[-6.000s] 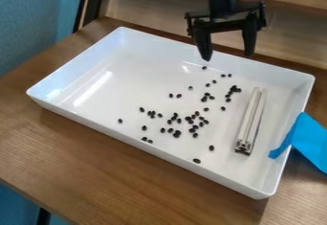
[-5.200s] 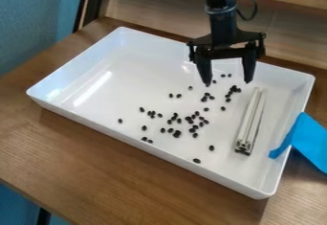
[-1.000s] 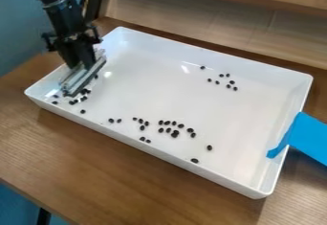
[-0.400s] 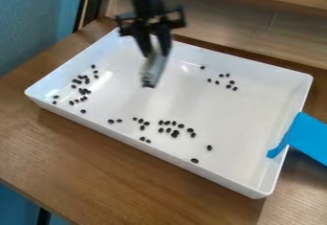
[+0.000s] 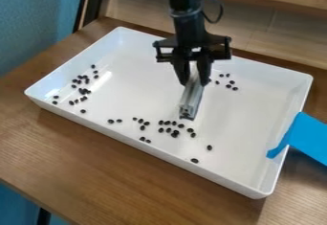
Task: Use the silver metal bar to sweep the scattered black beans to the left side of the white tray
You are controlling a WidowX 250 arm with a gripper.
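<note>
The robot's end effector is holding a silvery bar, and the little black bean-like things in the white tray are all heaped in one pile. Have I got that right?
Not quite: the black bean-like things aren't in one pile. The camera view shows them scattered about the white tray in loose groups and singly. The end effector is indeed holding a silvery bar.

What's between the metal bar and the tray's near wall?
Scattered dark beans lie between the metal bar in the hand and the near wall, in the camera view.
</note>
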